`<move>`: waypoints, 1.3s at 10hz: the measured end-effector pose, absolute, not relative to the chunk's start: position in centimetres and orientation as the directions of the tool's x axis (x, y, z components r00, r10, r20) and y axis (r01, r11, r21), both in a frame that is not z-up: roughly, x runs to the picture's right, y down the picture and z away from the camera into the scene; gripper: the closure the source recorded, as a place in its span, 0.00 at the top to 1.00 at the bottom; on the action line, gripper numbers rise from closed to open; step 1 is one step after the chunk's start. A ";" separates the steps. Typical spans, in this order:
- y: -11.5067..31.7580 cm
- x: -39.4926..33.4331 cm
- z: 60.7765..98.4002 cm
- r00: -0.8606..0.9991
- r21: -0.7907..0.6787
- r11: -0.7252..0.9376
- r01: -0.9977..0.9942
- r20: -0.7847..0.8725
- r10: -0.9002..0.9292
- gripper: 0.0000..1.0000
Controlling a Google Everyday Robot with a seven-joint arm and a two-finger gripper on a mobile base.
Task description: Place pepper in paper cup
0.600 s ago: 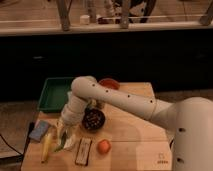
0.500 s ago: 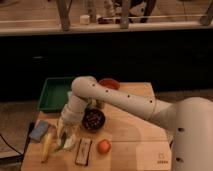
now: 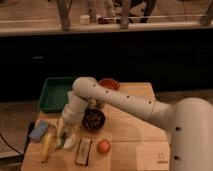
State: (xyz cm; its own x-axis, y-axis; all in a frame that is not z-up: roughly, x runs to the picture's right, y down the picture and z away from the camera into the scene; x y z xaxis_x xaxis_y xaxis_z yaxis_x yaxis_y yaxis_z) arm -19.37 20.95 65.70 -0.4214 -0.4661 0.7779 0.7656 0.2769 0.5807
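My gripper [image 3: 65, 132] is at the front left of the wooden table, right over the pale paper cup [image 3: 70, 143], which lies beneath it and is partly covered by it. A small green shape, the pepper [image 3: 61, 140], shows at the gripper's tip at the cup's mouth. I cannot tell whether it is held or lies in the cup.
A yellow banana [image 3: 46, 147] and a blue sponge [image 3: 39, 131] lie left of the cup. The dark bowl [image 3: 93, 120] is just right of the gripper. An orange fruit [image 3: 103, 146] and a dark bar [image 3: 83, 151] lie in front. A green tray [image 3: 51, 93] and a red bowl [image 3: 108, 84] are behind.
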 end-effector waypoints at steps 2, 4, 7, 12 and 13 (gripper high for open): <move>21.0 -19.4 66.0 -0.420 0.581 0.286 0.762 0.780 -0.464 0.04; 20.9 -19.5 66.2 -0.417 0.581 0.296 0.758 0.781 -0.464 0.04; 21.0 -19.5 66.6 -0.415 0.580 0.308 0.754 0.784 -0.461 0.04; 21.0 -19.7 67.2 -0.410 0.578 0.325 0.749 0.789 -0.457 0.04; 21.1 -19.7 67.3 -0.409 0.577 0.328 0.748 0.790 -0.456 0.04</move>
